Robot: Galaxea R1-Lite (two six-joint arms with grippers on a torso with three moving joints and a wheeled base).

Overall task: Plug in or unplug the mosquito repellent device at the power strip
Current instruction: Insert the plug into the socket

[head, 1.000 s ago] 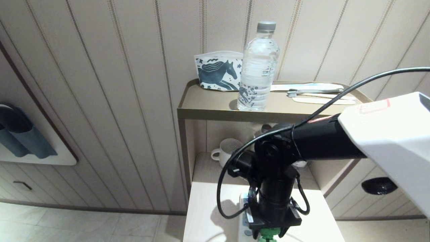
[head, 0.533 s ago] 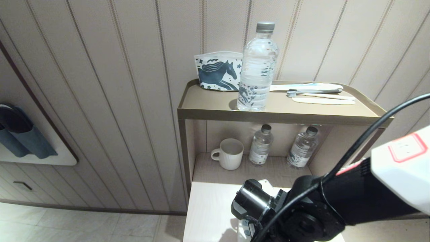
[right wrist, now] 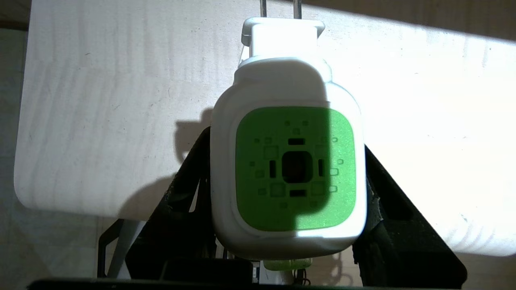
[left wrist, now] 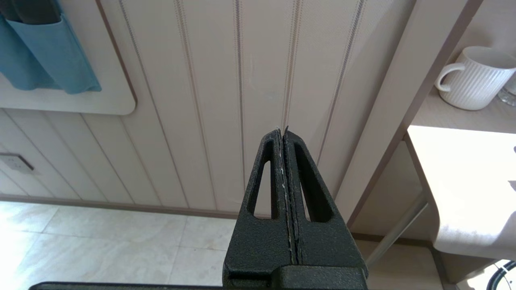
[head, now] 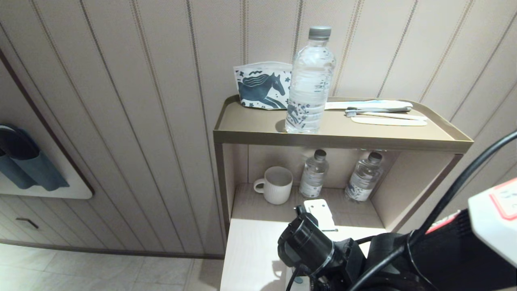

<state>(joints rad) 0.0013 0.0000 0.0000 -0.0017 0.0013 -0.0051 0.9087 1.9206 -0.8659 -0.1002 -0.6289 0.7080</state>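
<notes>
Right end effector [right wrist: 288,209] clamping mosquito repellent device [right wrist: 288,169], now swinging low over bench [right wrist: 80,100]; prongs bare, looking unplugged; left end effector [left wrist: 284,137] closed, idle

On the top shelf [head: 250,125] you see a tall water bottle [head: 310,81] beside a horse-print pouch [head: 262,85], with toothbrushes [head: 379,110] lying further right. Below, a ribbed white mug [head: 276,185] stands left of two small water bottles [head: 314,174].
</notes>
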